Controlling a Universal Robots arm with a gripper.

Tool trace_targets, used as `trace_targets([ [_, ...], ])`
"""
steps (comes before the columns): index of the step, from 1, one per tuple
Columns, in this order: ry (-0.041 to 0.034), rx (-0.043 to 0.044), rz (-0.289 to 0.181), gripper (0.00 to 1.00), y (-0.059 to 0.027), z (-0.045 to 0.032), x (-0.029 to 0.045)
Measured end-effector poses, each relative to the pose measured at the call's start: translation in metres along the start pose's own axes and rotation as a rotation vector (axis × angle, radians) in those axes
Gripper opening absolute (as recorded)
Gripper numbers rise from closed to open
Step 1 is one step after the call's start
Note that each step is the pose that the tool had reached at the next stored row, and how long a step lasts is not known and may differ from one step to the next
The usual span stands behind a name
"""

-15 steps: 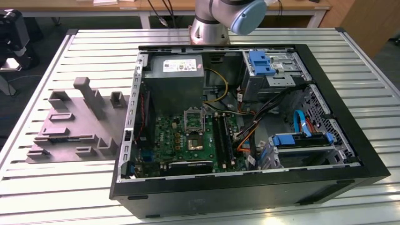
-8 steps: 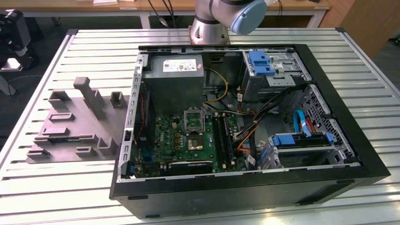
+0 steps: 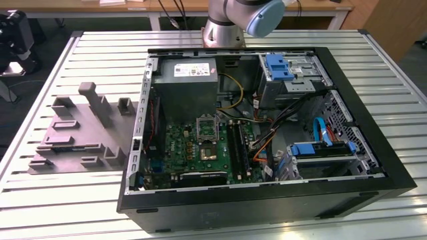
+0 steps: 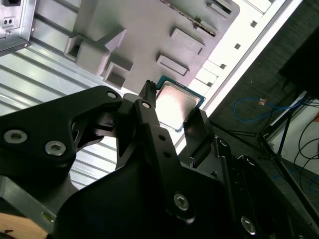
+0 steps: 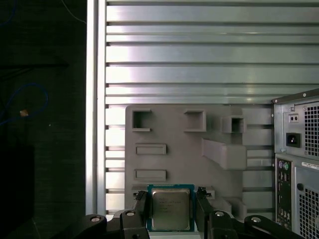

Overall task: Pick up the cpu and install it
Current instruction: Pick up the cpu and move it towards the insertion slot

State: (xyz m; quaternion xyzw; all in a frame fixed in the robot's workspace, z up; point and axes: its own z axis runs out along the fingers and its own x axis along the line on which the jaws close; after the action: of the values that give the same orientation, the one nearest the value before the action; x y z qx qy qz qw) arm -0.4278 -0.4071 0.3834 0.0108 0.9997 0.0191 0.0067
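The cpu [image 5: 170, 209], a small square chip with a silvery top and a blue-green rim, sits between my gripper's [image 5: 171, 206] two black fingers [image 5: 141, 208], which are shut on its opposite edges. The second wrist view shows the same grip on the cpu [image 4: 177, 101]. It hangs well above the grey moulded tray [image 5: 174, 144], which lies on the slatted table. In the exterior view the tray [image 3: 73, 135] is at the left, beside the open computer case. Inside the case, the green circuit board [image 3: 180, 150] carries its metal socket frame [image 3: 207, 150].
The open black computer case [image 3: 373, 165] takes up the middle of the slatted metal table [image 3: 40, 200], with a power supply [image 3: 188, 87], cables and blue drive bays [image 3: 320, 150] inside. The case's rear panel [image 5: 299, 159] stands beside the tray. The arm's base [image 3: 223, 27] is behind the case.
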Motion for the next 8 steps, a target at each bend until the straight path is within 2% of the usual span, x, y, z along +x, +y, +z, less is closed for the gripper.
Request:
trace_targets([
  [8,0.0001,0.0,0.0,0.47,0.0001,0.0,-0.0021],
])
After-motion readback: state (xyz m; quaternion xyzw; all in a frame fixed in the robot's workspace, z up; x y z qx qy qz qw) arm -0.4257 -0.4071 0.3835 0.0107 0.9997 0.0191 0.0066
